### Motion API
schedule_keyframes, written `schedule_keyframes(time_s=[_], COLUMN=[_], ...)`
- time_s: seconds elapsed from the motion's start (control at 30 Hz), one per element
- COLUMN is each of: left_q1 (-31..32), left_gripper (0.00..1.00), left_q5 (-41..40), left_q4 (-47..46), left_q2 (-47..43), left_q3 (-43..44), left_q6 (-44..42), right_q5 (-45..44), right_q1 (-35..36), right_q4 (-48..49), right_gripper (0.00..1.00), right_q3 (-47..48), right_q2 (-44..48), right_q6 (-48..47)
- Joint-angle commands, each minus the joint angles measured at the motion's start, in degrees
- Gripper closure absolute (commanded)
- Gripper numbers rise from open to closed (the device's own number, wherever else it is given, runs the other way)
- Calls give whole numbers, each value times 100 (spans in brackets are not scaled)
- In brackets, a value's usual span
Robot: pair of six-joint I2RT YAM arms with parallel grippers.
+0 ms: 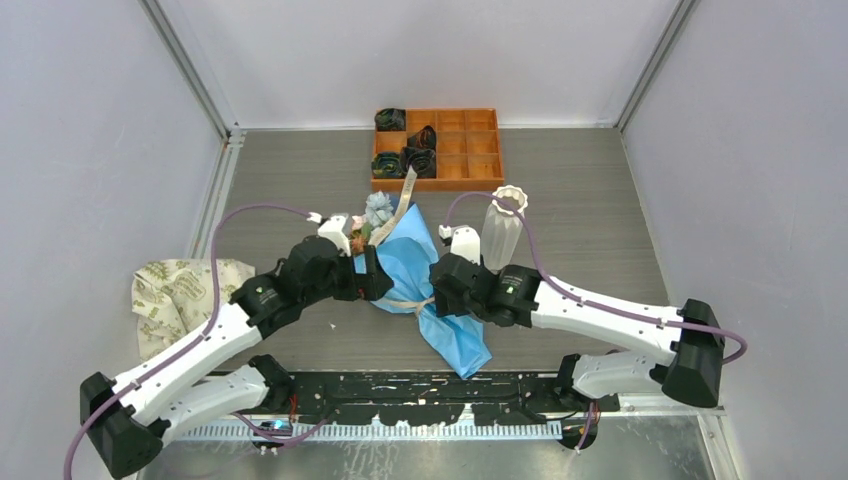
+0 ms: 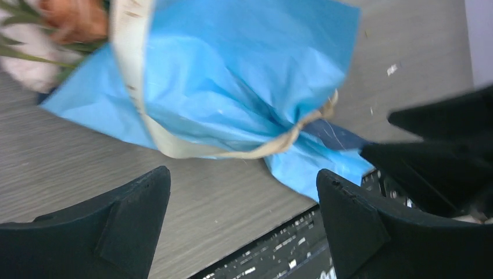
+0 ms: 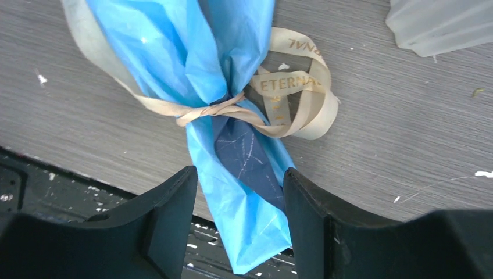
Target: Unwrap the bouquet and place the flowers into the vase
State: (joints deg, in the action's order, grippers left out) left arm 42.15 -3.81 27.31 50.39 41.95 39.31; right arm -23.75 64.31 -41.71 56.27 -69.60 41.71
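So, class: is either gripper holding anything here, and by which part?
Left gripper is open, holding nothing. Right gripper straddles the bouquet wrap's tail below the ribbon; whether it grips cannot be told.

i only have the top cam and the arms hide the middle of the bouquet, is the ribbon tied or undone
observer: tied. in the right wrist view the ribbon is knotted round the waist of the blue wrapping paper, with its loops lying flat on the table.
operator: where's the right gripper vs the knot
observer: the right gripper is open, its fingers either side of the paper's tail, below the knot toward the table's near edge.
operator: left one holding anything
observer: no. the left gripper is wide open with nothing held, and the paper lies beyond its tips.
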Motion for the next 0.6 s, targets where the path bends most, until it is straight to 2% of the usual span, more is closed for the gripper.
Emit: schedule_keyframes(time_s=[0.0,0.1,0.23,0.37,0.47,0.57], left_q1=[549,1129,1641,1922,2041,2077], left_gripper=[5,5,5,10,12,14], left_q5=[423,-7,-734,-1159,-1459,-1665], left_q4=[-350,-517,-528,-576,-592,-651], left_q2=[334,716,1402,2092,2462,2681], left_q3=[85,100,308,588,802,886], left_q6=[-296,-499,-720,-846,-848,-813], right_q5=[-495,-648,-961,-1280,-1404,-1413], right_q1=[20,19,-32,-45,-57,-53], right_q4=[-48,9,14,-186,-332,-389], right_gripper=[40,42,44,50,59,62], right_q3=[137,-80,-384,-554,-618,-688], right_q2=[-344,-292,309,979,1375,1581], right_q6=[96,423,776,1010,1131,1179])
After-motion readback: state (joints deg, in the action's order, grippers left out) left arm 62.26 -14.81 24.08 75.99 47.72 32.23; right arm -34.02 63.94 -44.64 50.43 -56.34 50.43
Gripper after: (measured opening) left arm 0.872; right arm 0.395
